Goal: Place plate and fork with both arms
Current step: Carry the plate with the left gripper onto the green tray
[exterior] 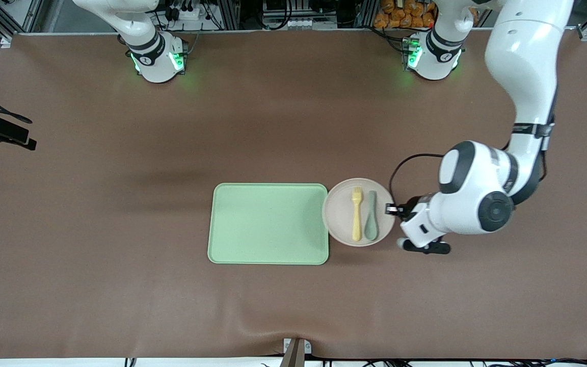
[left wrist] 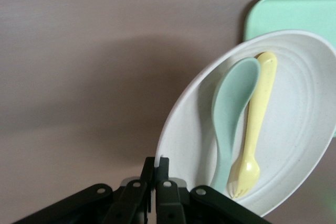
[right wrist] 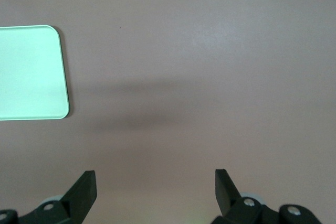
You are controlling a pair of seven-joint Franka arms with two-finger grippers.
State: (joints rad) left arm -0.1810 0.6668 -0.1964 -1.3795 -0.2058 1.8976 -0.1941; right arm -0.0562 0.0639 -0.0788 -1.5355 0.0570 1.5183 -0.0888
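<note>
Currently the left gripper [left wrist: 156, 174] pinches the plate [exterior: 335, 214] rim; tilting could spill the fork [exterior: 356, 214] and spoon [exterior: 371, 216]. Meanwhile the right gripper [right wrist: 156, 190] waits wide open over bare worktop [exterior: 120, 153].

right hand [right wrist: 155, 192] spread wide over bare table [right wrist: 210, 66], green tray [right wrist: 31, 72] corner

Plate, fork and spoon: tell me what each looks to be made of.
Plate: probably matte plastic or melamine; cream, faintly speckled, with moulded concentric rings and no glaze shine. Fork: likely moulded plastic; even pale yellow, rounded stubby tines. Spoon: plastic or possibly silicone; dull grey-green, soft edges, no metallic glint.
</note>
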